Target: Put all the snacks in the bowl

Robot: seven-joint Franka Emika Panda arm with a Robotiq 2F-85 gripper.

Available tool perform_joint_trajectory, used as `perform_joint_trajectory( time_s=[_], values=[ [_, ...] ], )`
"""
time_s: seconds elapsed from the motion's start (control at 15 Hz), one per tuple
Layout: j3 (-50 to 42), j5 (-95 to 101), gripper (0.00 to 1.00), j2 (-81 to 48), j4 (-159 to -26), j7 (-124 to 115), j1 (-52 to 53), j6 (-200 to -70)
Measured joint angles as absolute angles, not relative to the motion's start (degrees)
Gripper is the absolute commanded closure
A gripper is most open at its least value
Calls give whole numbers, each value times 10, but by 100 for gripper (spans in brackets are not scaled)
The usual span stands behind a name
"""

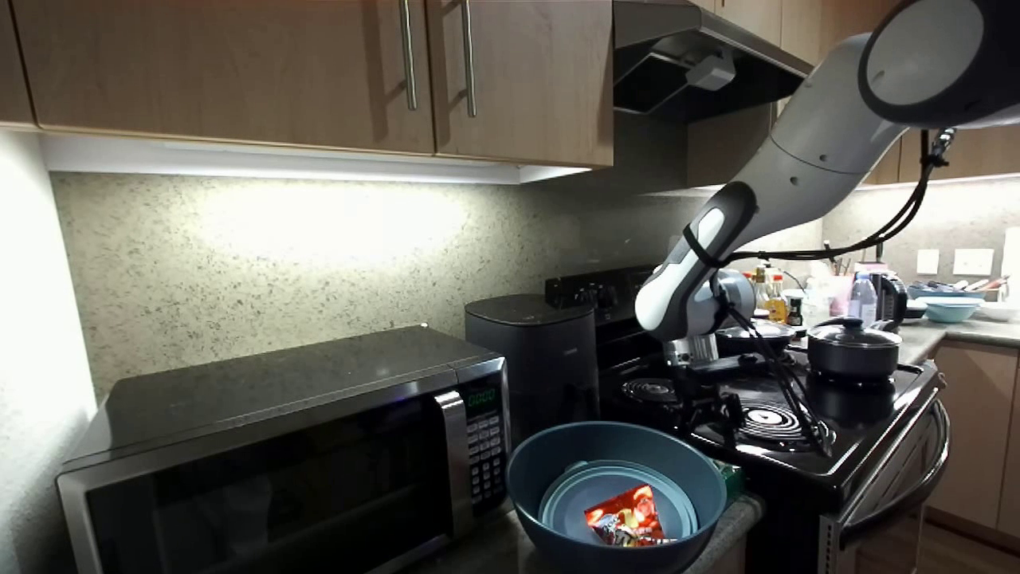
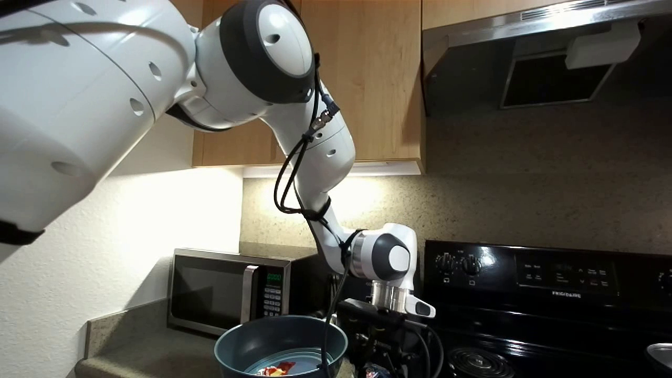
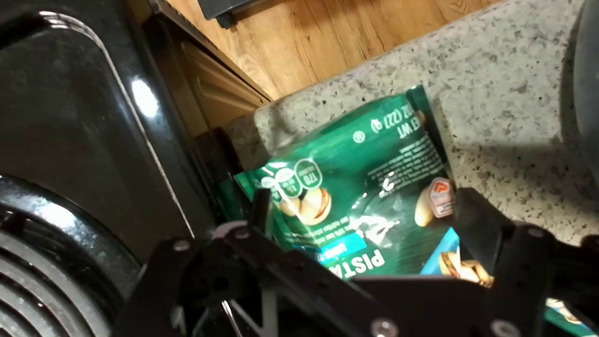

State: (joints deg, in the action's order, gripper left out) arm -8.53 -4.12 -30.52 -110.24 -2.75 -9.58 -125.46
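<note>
With noon at the top of each view, we see the black electric stove (image 1: pixel 797 474) at four o'clock in an exterior view and the white-and-grey jointed robot arm (image 1: pixel 821 151) slanting over it from two. The speckled grey countertop (image 3: pixel 500 103) shows at two o'clock in the wrist view. In an exterior view, the boxy steel-and-black microwave (image 1: pixel 287 462) sits at eight o'clock and the large round blue plastic bowl (image 1: pixel 613 440) stands upright at five. At six in the wrist view we find the black two-fingered gripper (image 3: pixel 367 206), its fingers spread wide with the shiny green foil pistachio packet (image 3: pixel 360 173) showing between them; whether they touch it, we cannot tell. That packet lies on the countertop, between stove and bowl. Smallest, the crinkly orange-red foil packet (image 1: pixel 633 510) lies inside the bowl in both exterior views.
</note>
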Motion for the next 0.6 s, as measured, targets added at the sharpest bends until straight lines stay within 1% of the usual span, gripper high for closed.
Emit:
perform_joint_trajectory(
  time_s=[0.07, 0.13, 0.2, 0.4, 0.6],
  values=[
    [-85, -41, 16, -309, -1100, -27, -97, -1253],
    [-85, -41, 32, -311, -1097, -27, -97, -1251],
    [-85, -42, 32, -314, -1094, -27, -98, -1247],
    [-85, -46, 53, -317, -1085, -27, -99, -1233],
    [-85, -55, 72, -317, -1079, -27, -101, -1221]
  ],
)
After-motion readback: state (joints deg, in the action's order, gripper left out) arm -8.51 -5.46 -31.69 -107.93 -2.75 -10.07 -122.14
